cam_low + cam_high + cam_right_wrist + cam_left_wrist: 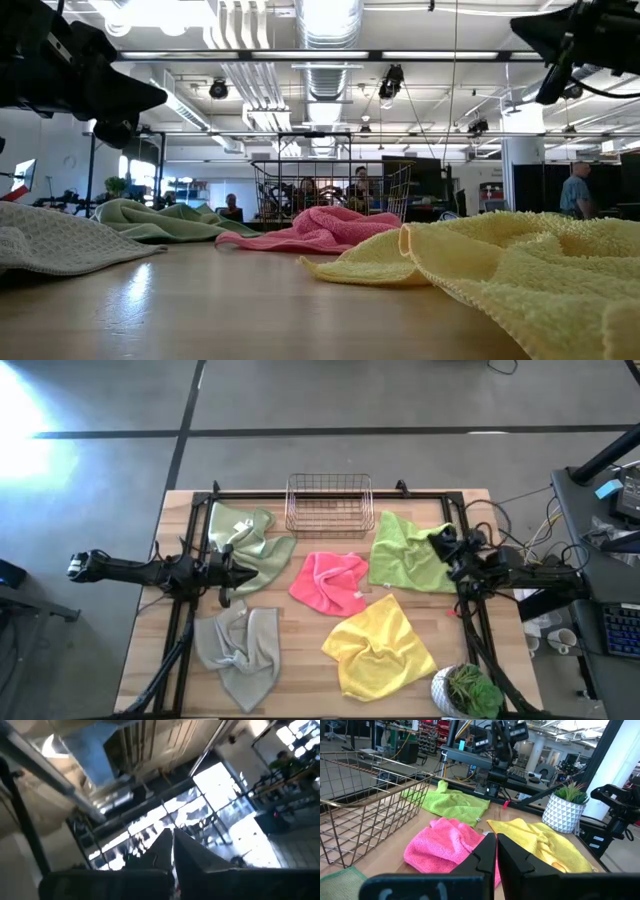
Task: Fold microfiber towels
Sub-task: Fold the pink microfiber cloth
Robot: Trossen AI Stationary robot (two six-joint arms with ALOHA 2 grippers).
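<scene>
Towels lie crumpled and unfolded across the bench (300, 635): in the high view the sage towel (250, 540) sits upper left, the grey towel (238, 650) lower left, the pink towel (330, 582) at centre, the lime towel (405, 555) upper right and the yellow towel (378, 645) lower centre-right. All five lie apart from one another. A wire basket (329, 505) stands at the top centre edge, just above the pink towel, and a potted plant (468, 690) sits at the lower right corner.

The left claw (232, 570) hangs at the left of the frame over the lower edge of the sage towel, its fingers pressed together and holding nothing. The right claw (443, 545) is at the right, over the right edge of the lime towel, likewise closed and empty.

The low view shows both arms raised clear of the bench top, which the high view cannot tell, and people in the room beyond the basket. The left wrist view looks across the pink, lime and yellow towels to the plant and the other arm. The right wrist view, tilted upward, shows ceiling, windows and part of the room past its shut fingers (187, 855).
</scene>
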